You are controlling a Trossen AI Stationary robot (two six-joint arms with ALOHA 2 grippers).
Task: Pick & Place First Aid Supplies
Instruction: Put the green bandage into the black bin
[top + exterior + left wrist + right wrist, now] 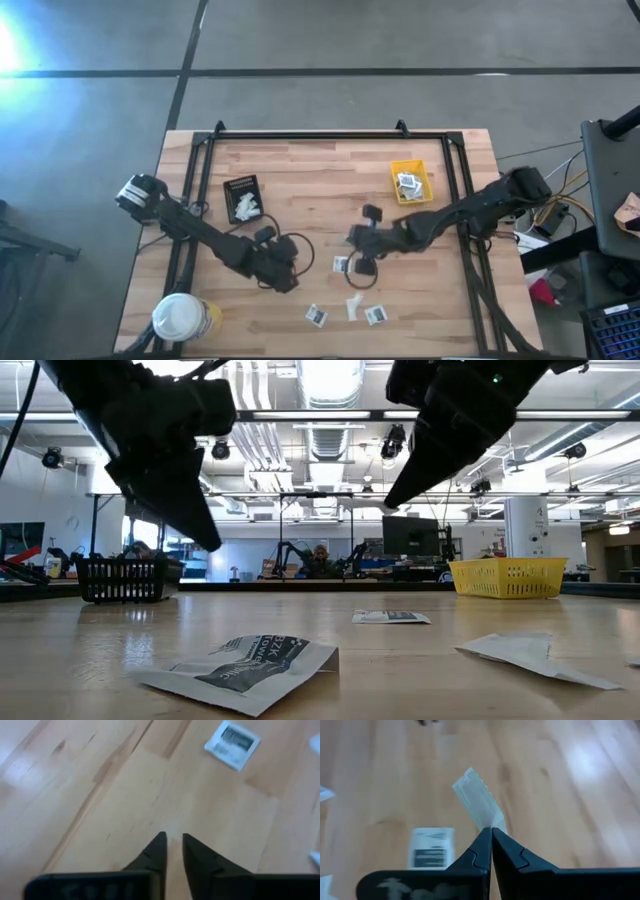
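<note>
Right hand (491, 831), mid-table, pinches a pale strip (476, 801) above a packet (431, 848). Left hand (171, 840), at seven o'clock, hovers slightly parted, empty; another packet (232, 744) lies ahead.

Two arms, both dark, near-black, built of blocky jointed links.

Left arm (215, 240): pale grey-white round cap on the base joint at its 10 o'clock end; thin black cable looping off the wrist housing toward 3 o'clock.

Right arm (470, 210): bulky rounded shoulder housing at its 2 o'clock end; small dark knob-like block by the wrist at 11 o'clock; tiny green light on the housing in the low view.

Left gripper (171, 851): two matte black fingers tapering to sharp wedge points, stepped outer edges, wide black crossbar behind.

Right gripper (491, 840): same black wedge fingers, notched steps on the flanks, faint pale markings on the crossbar, unreadable.
</note>
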